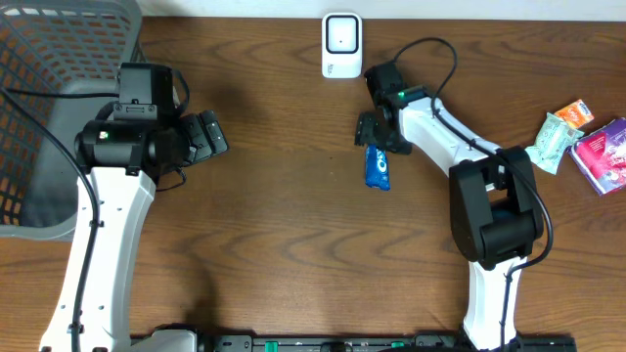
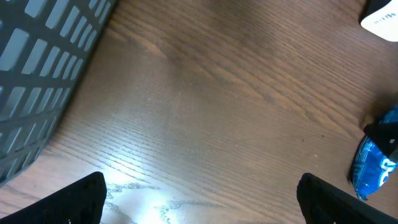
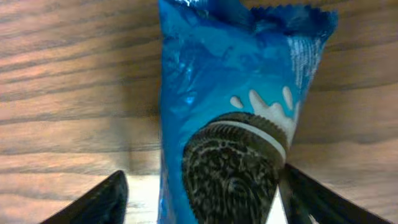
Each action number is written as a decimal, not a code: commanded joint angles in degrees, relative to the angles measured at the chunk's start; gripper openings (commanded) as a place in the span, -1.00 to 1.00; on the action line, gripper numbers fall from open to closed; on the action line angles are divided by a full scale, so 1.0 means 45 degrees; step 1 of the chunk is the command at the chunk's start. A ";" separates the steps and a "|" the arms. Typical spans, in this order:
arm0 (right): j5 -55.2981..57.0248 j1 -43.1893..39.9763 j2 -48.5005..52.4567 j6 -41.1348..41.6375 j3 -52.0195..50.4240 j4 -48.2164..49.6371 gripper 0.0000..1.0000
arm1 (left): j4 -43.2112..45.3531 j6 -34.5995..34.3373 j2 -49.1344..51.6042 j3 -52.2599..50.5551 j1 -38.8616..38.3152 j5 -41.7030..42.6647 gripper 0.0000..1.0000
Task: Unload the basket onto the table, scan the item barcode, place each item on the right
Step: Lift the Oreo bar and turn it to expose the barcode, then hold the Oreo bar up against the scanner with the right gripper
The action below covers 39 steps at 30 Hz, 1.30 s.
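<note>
We see the blue cookie packet [image 1: 378, 168] lying flat on the table [image 1: 293, 225], a little toward the far edge from the middle and just beside the right tool [image 1: 381, 137], with one end reaching under the tool. In the right wrist view the packet [image 3: 236, 124] runs lengthwise between the two fingers [image 3: 93, 199]. The left one stands clear of the wrapper and the other is close against its edge, though we cannot tell whether it touches. The right tool [image 3: 202, 199] is spread wide and grips nothing. The white scanner [image 1: 341, 45] stands at the far edge of the table, near the packet, with the tool's own body between the two. The left tool [image 1: 205, 137] hangs over the left half of the table, well apart from the packet, its fingers [image 2: 74, 199] wide apart and empty over bare wood. In its wrist view the packet [image 2: 373, 165] shows at the right border and a corner of the scanner [image 2: 382, 22] at the top right. A grey mesh basket [image 1: 59, 59] fills the far-left corner. Near the right edge lie a green packet [image 1: 553, 142], an orange packet [image 1: 577, 112] and a purple packet [image 1: 604, 154], close together and well apart from the cookie packet.
</note>
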 commanded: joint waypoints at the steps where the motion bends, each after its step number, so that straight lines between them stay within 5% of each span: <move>1: -0.0107 -0.0053 -0.0199 0.0510 -0.0597 0.0432 0.23 | -0.0010 -0.0024 0.0049 0.0068 0.0029 -0.0155 0.96; 8: -0.0121 -0.0044 -0.0204 0.0471 -0.1078 0.0816 -0.97 | -0.0015 -0.0024 0.0049 0.0068 0.0029 -0.0155 0.96; 22: 0.0180 -0.0029 -0.0228 -0.1418 0.3084 0.0272 -0.97 | -0.0015 -0.0024 0.0049 0.0068 0.0029 -0.0155 0.96; 39: -0.0675 -0.0029 0.0058 -0.0097 0.5061 0.4770 -0.98 | -0.0015 -0.0024 0.0049 0.0068 0.0029 -0.0155 0.96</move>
